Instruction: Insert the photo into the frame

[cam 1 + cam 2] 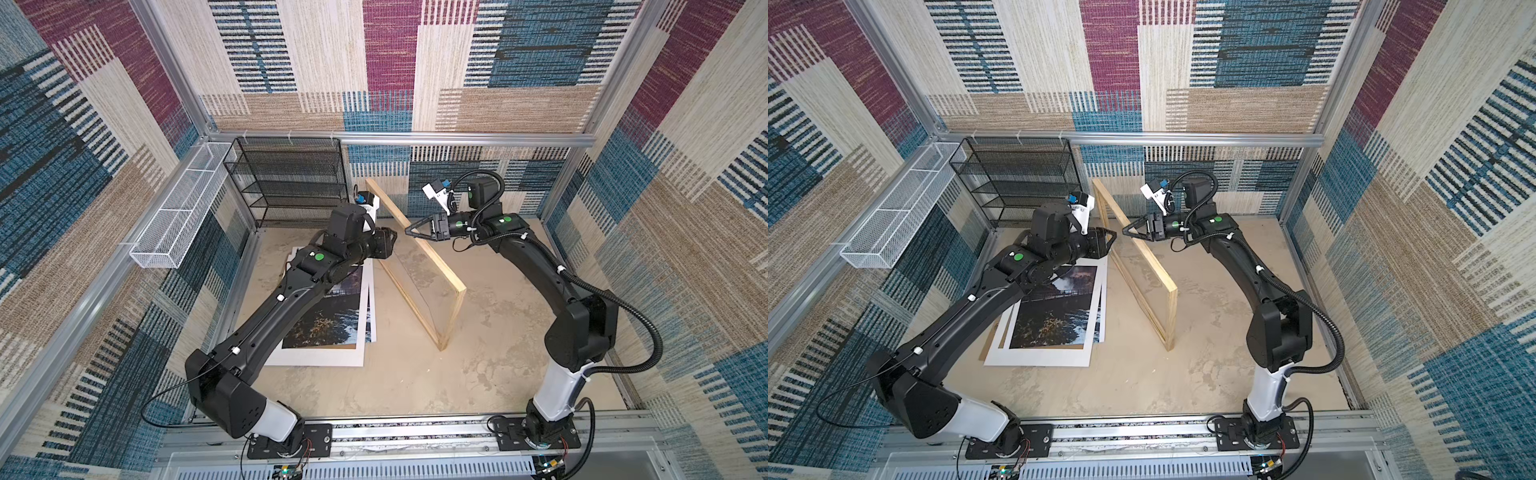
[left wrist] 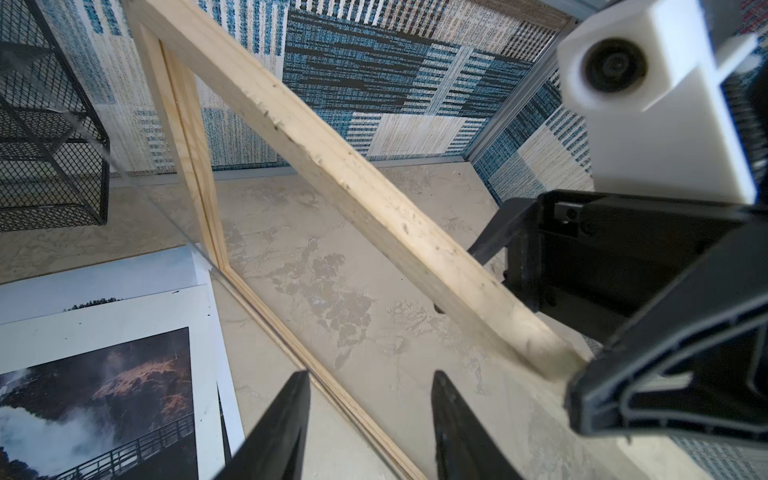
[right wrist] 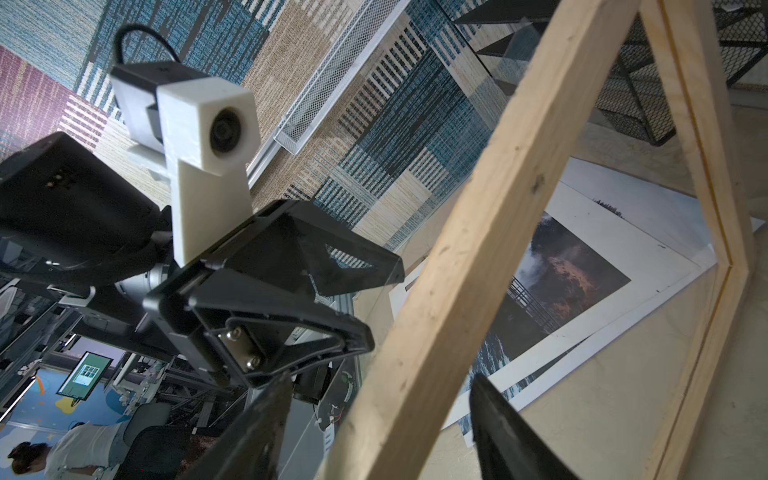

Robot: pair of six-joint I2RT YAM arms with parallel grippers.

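The pale wooden frame (image 1: 440, 266) (image 1: 1154, 261) stands on one long edge on the table, tilted, with a clear pane in it. My right gripper (image 1: 411, 230) (image 1: 1125, 232) (image 3: 381, 377) is open and straddles the frame's top rail (image 3: 478, 232), with a gap on each side. My left gripper (image 1: 392, 237) (image 1: 1113, 237) (image 2: 370, 376) faces it from the other side of the frame, open and empty. The photo (image 1: 328, 320) (image 1: 1054, 320) (image 2: 104, 395) (image 3: 569, 270) lies flat on the table left of the frame, under a white mat (image 1: 316, 357) and partly hidden by my left arm.
A brown backing board (image 1: 984, 349) peeks out under the mat. A black mesh shelf (image 1: 291, 178) stands at the back left, and a white wire basket (image 1: 178, 216) hangs on the left wall. Patterned walls enclose the table (image 1: 478, 353) on three sides.
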